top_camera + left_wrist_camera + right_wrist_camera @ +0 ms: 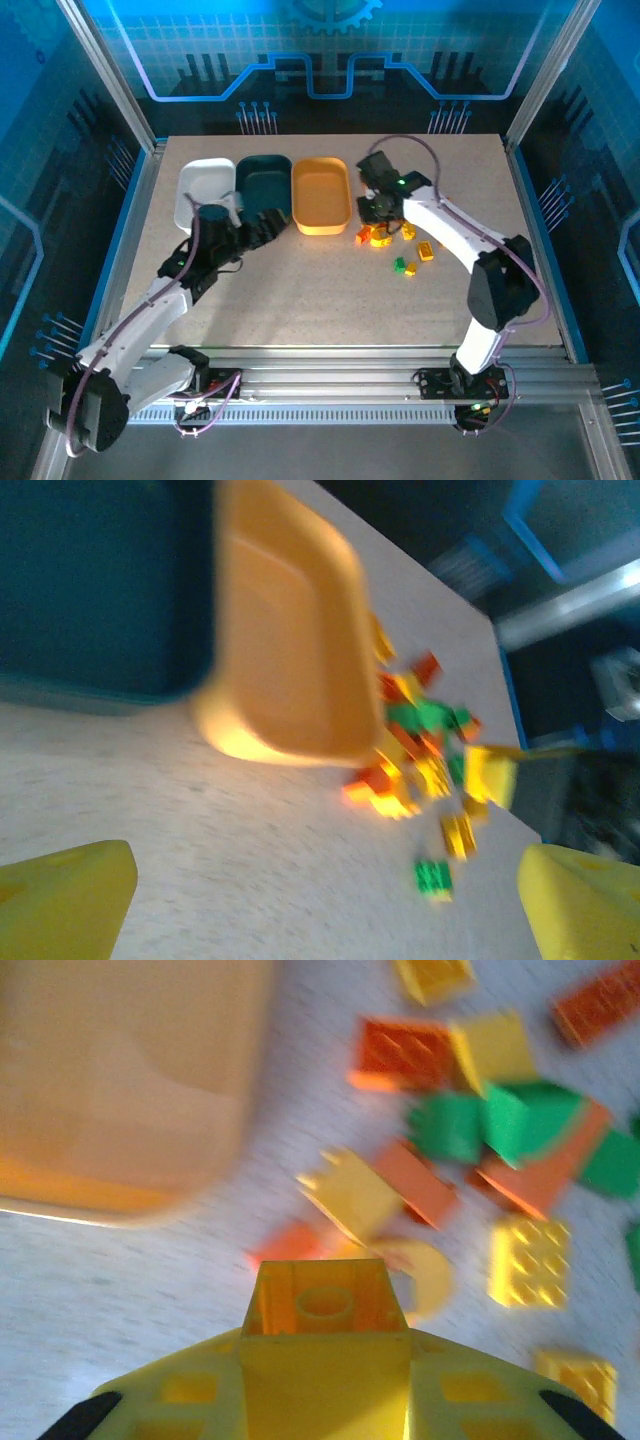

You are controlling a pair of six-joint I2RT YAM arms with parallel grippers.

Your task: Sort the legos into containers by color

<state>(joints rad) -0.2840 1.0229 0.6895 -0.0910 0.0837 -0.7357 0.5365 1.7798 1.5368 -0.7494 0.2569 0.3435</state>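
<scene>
Three tubs stand in a row at the back: white (pixel 205 190), dark teal (pixel 265 185) and orange (pixel 320 195). Loose legos (pixel 385 236) in red-orange, yellow-orange and green lie in a pile just right of the orange tub, with a few strays (pixel 405 266) nearer. My right gripper (pixel 378 212) hovers over the pile, shut on a yellow-orange brick (pixel 325 1305) whose hollow underside faces the camera. My left gripper (pixel 262 228) is open and holds nothing, high over the table at the teal tub's front edge. Its yellow fingers (pixel 60 900) frame the orange tub (pixel 290 660) and the pile (pixel 420 750).
A single green brick (pixel 433 878) lies apart from the pile, nearer me. Bare tabletop (pixel 320 300) stretches between the tubs and the arm bases. Metal frame posts and a rail border the table.
</scene>
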